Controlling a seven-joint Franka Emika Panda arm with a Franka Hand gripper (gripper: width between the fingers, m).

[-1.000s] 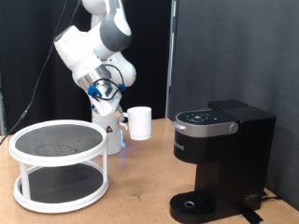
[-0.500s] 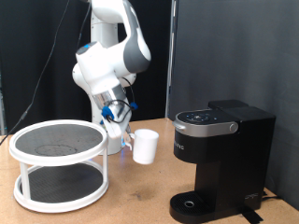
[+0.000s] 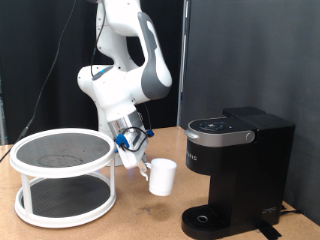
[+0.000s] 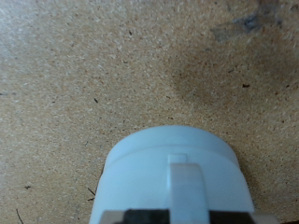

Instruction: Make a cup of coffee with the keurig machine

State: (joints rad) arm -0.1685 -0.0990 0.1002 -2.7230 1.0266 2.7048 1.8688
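Note:
The cup [image 3: 162,176], a small plain white mug, hangs just above the wooden table, to the exterior view's left of the keurig machine [image 3: 234,172]. My gripper [image 3: 141,160] is shut on the cup, holding it from its left side. In the wrist view the cup [image 4: 174,177] fills the lower middle, with its handle [image 4: 188,187] running toward the fingers, over bare particle-board table. The machine is boxy and black, its lid down, with a round drip base [image 3: 207,218] at its foot. The cup is to the left of and above that base.
A white two-tier round rack [image 3: 63,173] with dark mesh shelves stands at the exterior view's left. The white arm base stands behind it. A black curtain backs the scene. The wooden table [image 3: 150,222] shows between rack and machine.
My gripper has carried the cup down and toward the exterior view's right, from beside the arm base to near the machine, and lower over the table.

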